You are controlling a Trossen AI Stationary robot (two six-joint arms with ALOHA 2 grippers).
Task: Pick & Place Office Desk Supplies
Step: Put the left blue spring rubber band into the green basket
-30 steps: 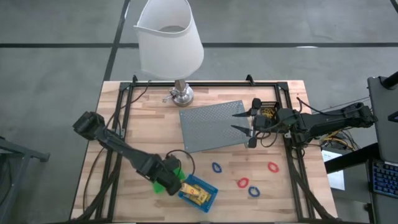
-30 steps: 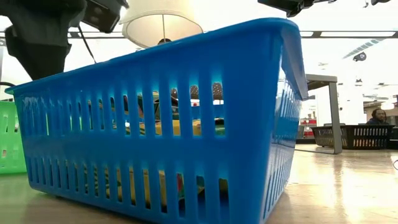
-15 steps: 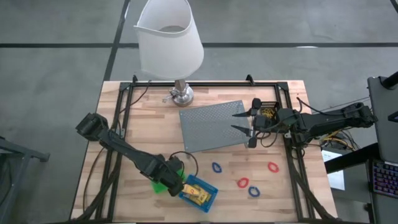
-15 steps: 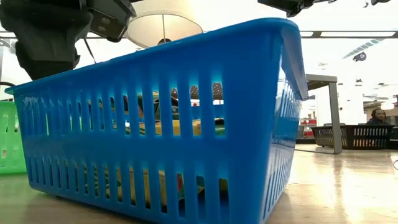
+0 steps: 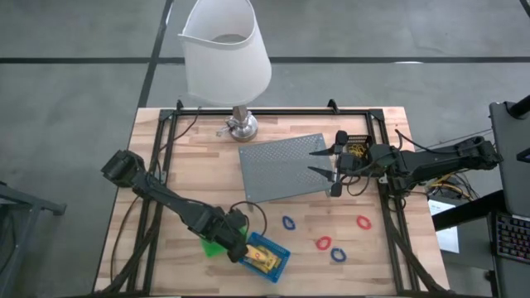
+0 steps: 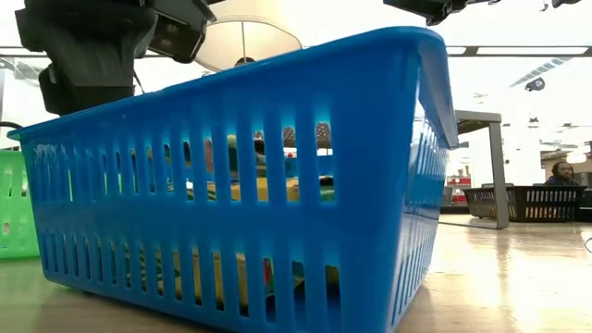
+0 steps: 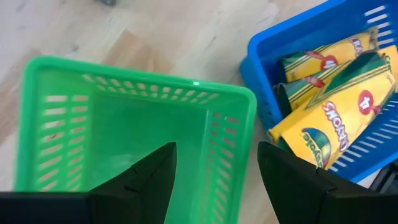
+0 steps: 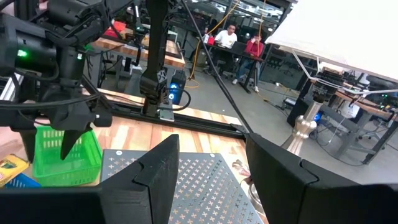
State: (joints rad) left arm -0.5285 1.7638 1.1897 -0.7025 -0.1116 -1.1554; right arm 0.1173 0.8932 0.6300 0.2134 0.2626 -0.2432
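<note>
- The left claw (image 5: pixel 234 241) hangs spread directly over the green bin (image 7: pixel 124 137), its fingers straddling one wall; the blue bin (image 5: pixel 267 257), holding yellow crayon boxes (image 7: pixel 329 112), sits just beside it
- The loose loops (image 5: pixel 323 243) lie on the tabletop (image 5: pixel 199 165) between both arms; the left looks nearer
- The right claw (image 5: pixel 331 172), also spread, waits over the grey mesh tray (image 5: pixel 281 165)

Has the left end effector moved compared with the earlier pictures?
Yes, a little. In the high view the left end effector has crept to the right, toward the blue bin.
</note>
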